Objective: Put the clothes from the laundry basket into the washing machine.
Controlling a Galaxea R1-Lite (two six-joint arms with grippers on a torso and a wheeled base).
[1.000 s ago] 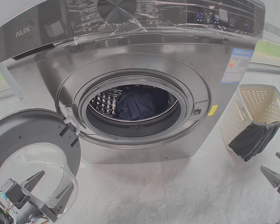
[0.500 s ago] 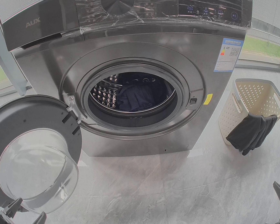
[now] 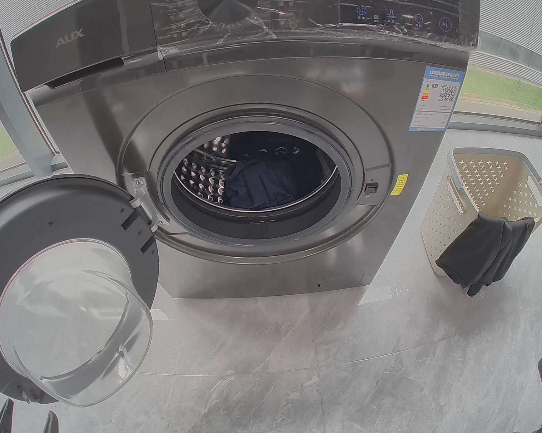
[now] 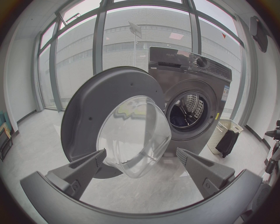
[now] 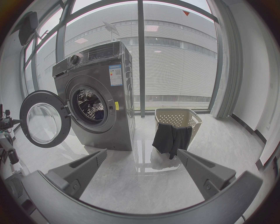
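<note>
Two pairs of fingers gape wide, both empty. Just ahead of my left fingers [image 4: 84, 166] hangs the open washer door [image 3: 53, 233]; swinging in, I could clip it. Well ahead of my right fingers [image 5: 204, 172], a dark garment [image 3: 484, 252] drapes over the laundry basket [image 3: 447, 223] rim; a careless tug might topple the basket.

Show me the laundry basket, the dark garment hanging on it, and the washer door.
laundry basket [image 3: 438, 230], head view, perforated outer side wall.
dark garment [image 3: 484, 252], head view, middle of the draped cloth.
washer door [image 3: 51, 211], head view, grey frame above the glass.
</note>
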